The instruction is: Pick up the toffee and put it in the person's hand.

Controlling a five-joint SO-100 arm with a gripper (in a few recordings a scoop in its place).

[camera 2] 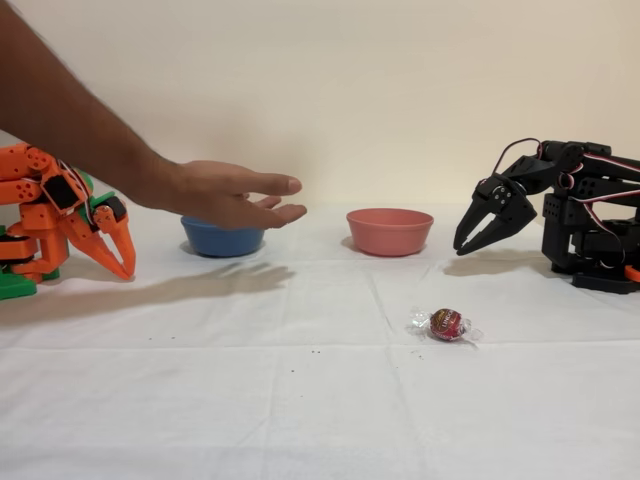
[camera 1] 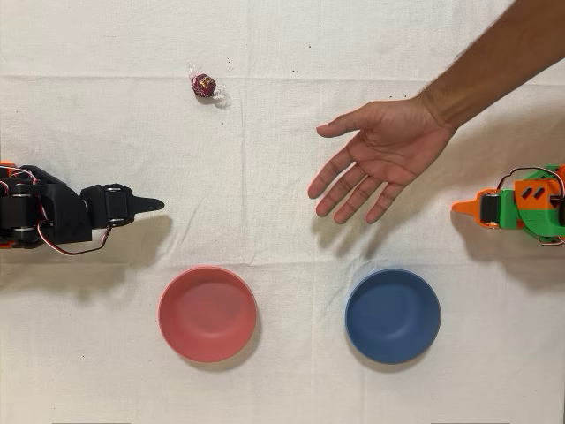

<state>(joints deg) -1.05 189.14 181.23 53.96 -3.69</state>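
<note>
1. White cloth covers the table, with a plain pale wall behind in the fixed view.
2. Overhead view: the toffee (maroon wrapper, clear twisted ends) lies on the cloth, alone, touching nothing.
3. Overhead view: the black gripper is at the picture's left, lower than the toffee and well apart from it; seen edge-on, so its spread cannot be told here.
4. Overhead view: the person's hand, palm open with fingers spread, is to the right of the toffee, well apart.
5. Overhead view: a pink bowl and a blue bowl sit far below the toffee; the idle orange arm is at far right.
6. Fixed view: the toffee rests nearest the camera; the gripper, above and behind it to the right, hangs with jaws closed and holds nothing.
7. Fixed view: the hand hovers left of the toffee, in front of the blue bowl; the pink bowl is behind the toffee.
</note>
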